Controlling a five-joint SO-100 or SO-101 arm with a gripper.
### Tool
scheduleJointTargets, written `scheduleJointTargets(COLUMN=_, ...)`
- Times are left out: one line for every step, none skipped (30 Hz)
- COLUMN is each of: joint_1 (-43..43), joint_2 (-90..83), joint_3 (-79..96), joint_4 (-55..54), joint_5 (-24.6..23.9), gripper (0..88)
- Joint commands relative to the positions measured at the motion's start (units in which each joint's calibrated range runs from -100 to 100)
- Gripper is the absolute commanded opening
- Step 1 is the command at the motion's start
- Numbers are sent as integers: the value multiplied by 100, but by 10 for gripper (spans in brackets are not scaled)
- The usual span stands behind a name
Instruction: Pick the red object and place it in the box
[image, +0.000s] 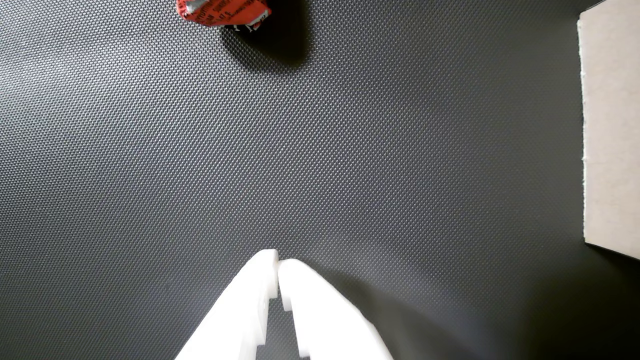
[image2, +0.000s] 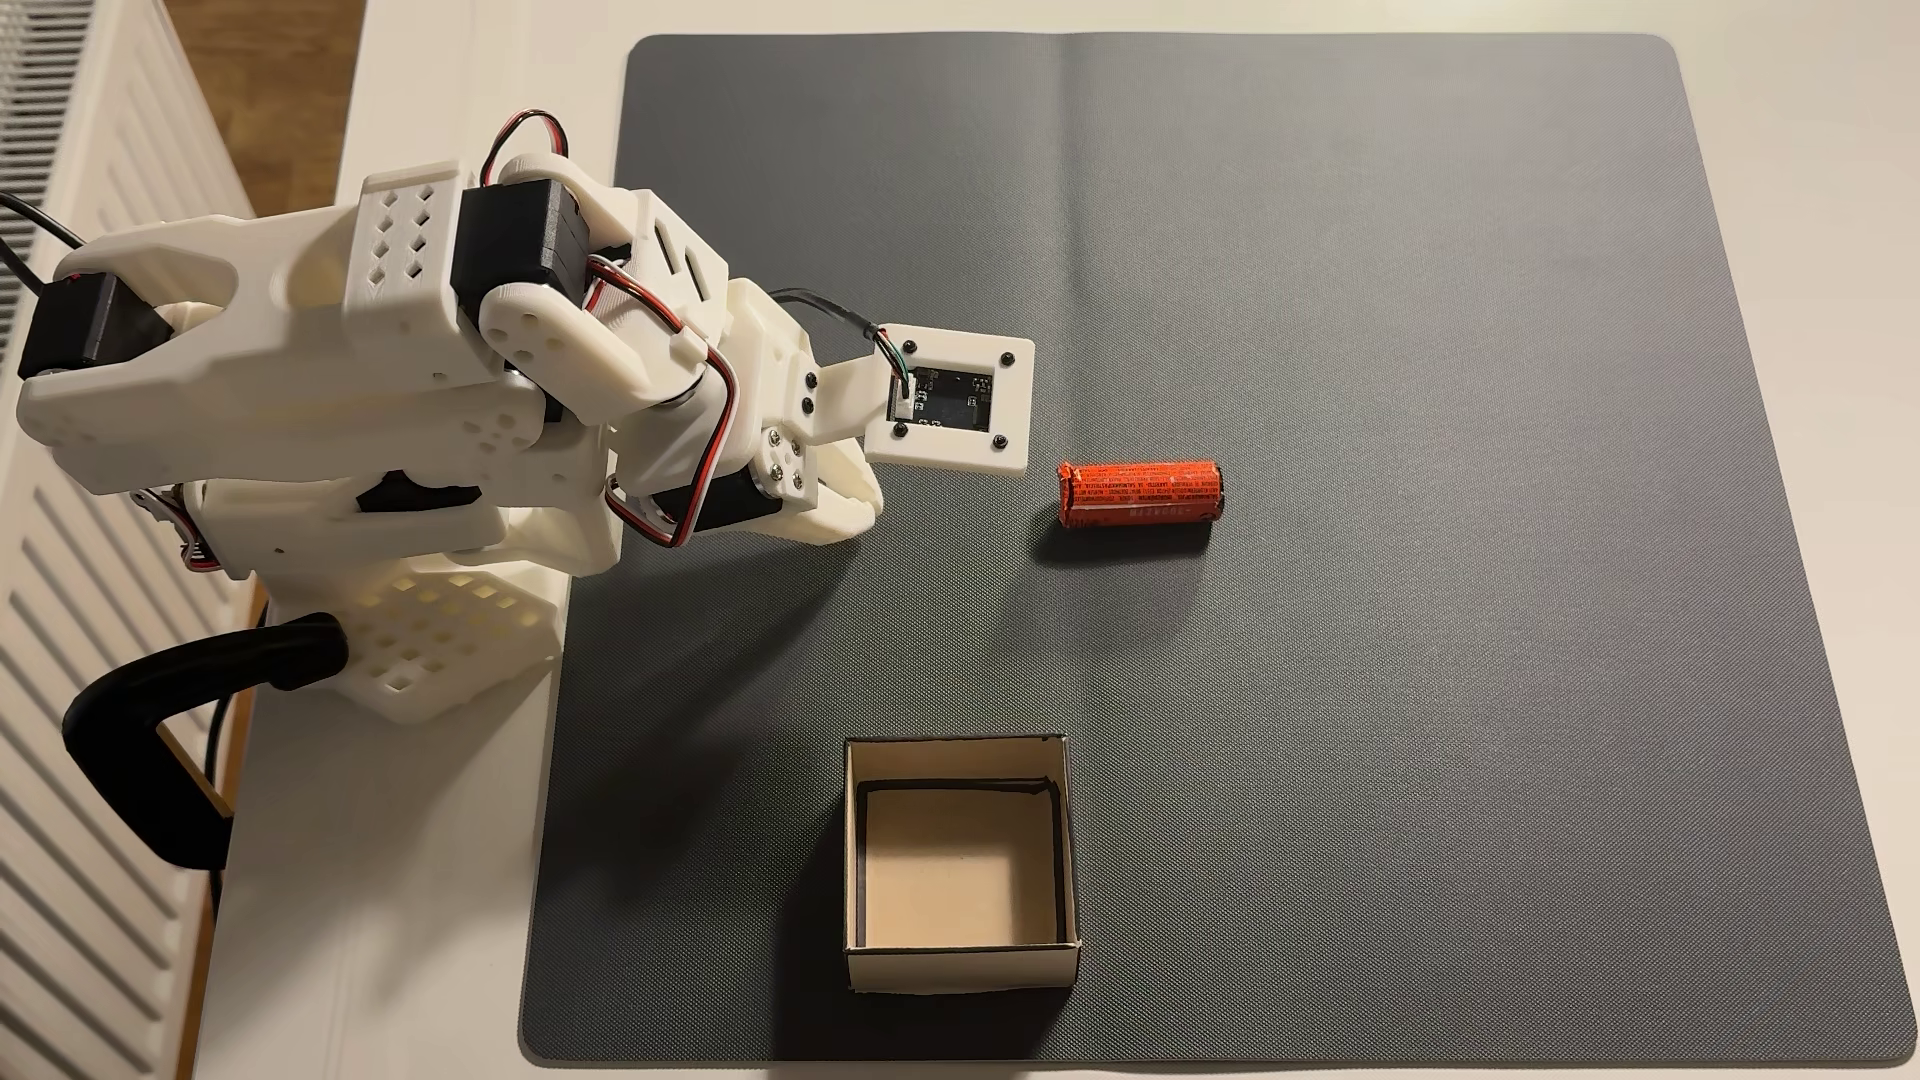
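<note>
The red object (image2: 1140, 494) is a small orange-red cylinder with fine dark print, lying on its side on the dark mat, right of my gripper in the fixed view. In the wrist view the red object (image: 222, 12) shows at the top edge, cut off. The box (image2: 961, 865) of pale cardboard stands open-topped near the mat's front edge; one wall of the box (image: 610, 130) shows at the right edge of the wrist view. My white gripper (image: 278, 261) is shut and holds nothing, well short of the cylinder. In the fixed view the gripper (image2: 868, 509) pokes out under the wrist camera plate.
A dark textured mat (image2: 1455, 675) covers the white table. The arm's base (image2: 416, 623) is clamped at the table's left edge, next to a white radiator (image2: 62, 623). A black clamp handle (image2: 177, 717) sticks out below the base.
</note>
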Motion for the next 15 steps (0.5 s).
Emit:
scheduleJointTargets(joint_1=-30, joint_2=16, joint_3=82, joint_4=100, joint_5=11, gripper=11)
scheduleJointTargets(joint_1=-30, joint_2=16, joint_3=82, joint_4=100, joint_5=11, gripper=11)
scheduleJointTargets(joint_1=-30, joint_2=16, joint_3=82, joint_4=100, joint_5=11, gripper=11)
scheduleJointTargets(joint_1=-30, joint_2=16, joint_3=82, joint_4=100, joint_5=11, gripper=11)
scheduleJointTargets(joint_1=-30, joint_2=16, joint_3=82, joint_4=100, joint_5=11, gripper=11)
scheduleJointTargets(joint_1=-30, joint_2=16, joint_3=82, joint_4=100, joint_5=11, gripper=11)
scheduleJointTargets(joint_1=-67, joint_2=16, joint_3=82, joint_4=100, joint_5=11, gripper=8)
scheduleJointTargets(joint_1=-82, joint_2=16, joint_3=82, joint_4=100, joint_5=11, gripper=8)
scheduleJointTargets(joint_1=-82, joint_2=16, joint_3=82, joint_4=100, joint_5=11, gripper=8)
scheduleJointTargets(joint_1=-82, joint_2=16, joint_3=82, joint_4=83, joint_5=11, gripper=8)
scheduleJointTargets(joint_1=-82, joint_2=-1, joint_3=73, joint_4=21, joint_5=11, gripper=7)
scheduleJointTargets(joint_1=-82, joint_2=-1, joint_3=64, joint_4=-14, joint_5=11, gripper=7)
scheduleJointTargets(joint_1=-82, joint_2=-1, joint_3=55, joint_4=-92, joint_5=5, gripper=7)
scheduleJointTargets(joint_1=-59, joint_2=-1, joint_3=19, joint_4=-153, joint_5=11, gripper=7)
scheduleJointTargets(joint_1=-52, joint_2=-1, joint_3=-72, joint_4=-180, joint_5=11, gripper=7)
